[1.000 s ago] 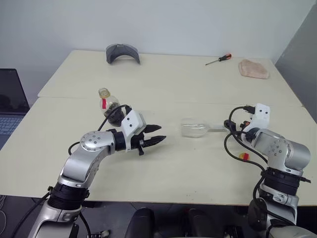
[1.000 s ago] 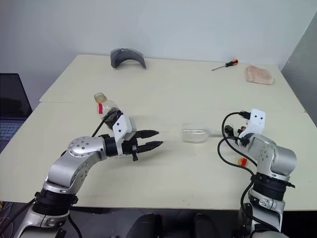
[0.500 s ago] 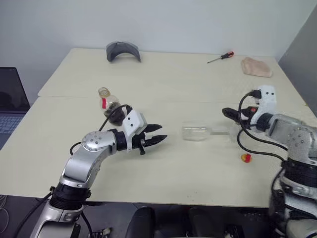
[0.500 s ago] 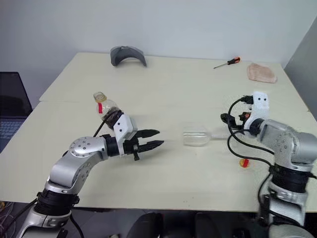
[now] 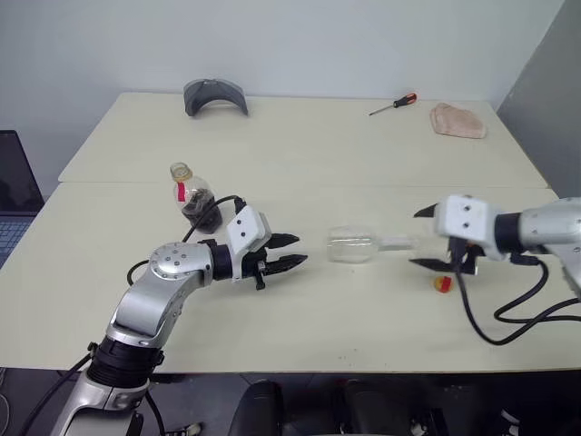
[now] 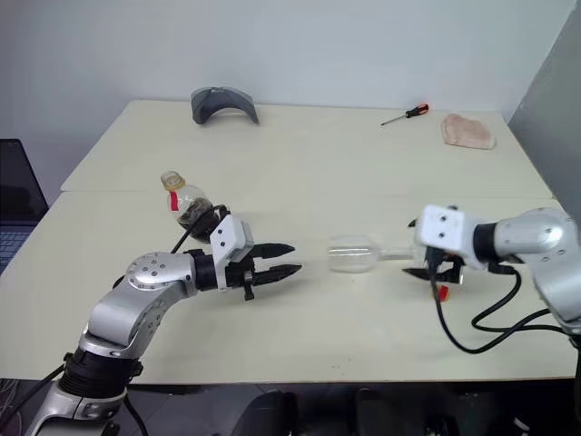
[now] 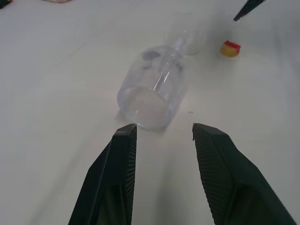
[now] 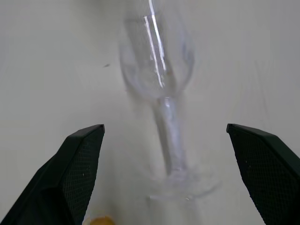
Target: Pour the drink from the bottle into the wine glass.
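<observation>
I count one wine glass [image 5: 356, 245], and it is lying on its side on the near table [image 5: 363, 318], bowl mouth toward my left arm, stem and foot pointing toward my right arm. Its bowl looks empty. One bottle [image 5: 192, 194] stands upright well to the left of the glass, behind my left forearm, with no cap on its neck and a red strip just under the mouth. A little of the drink [image 5: 196, 209], dark brown, sits in the bottom of it. One small yellow-and-red cap [image 5: 442, 284] lies on the tabletop near the foot of the glass, just beside my right gripper.

My left gripper [image 5: 290, 252] hovers over the table between the bottle and the glass, pointing at the mouth of the bowl; its two black fingers [image 7: 117, 183] stand a modest way apart with nothing between them. My right gripper [image 5: 428, 239] is at the foot end of the glass, its fingers [image 8: 75, 173] spread wide on either side of the stem, apart from it and gripping nothing.

On the far table [image 5: 309, 136] I count three more items: one grey curved object [image 5: 214, 94] at the back left, one screwdriver [image 5: 392, 104] with a red handle, and one beige cloth [image 5: 458, 121] at the back right. One laptop [image 5: 14, 204] sits off the left edge.
</observation>
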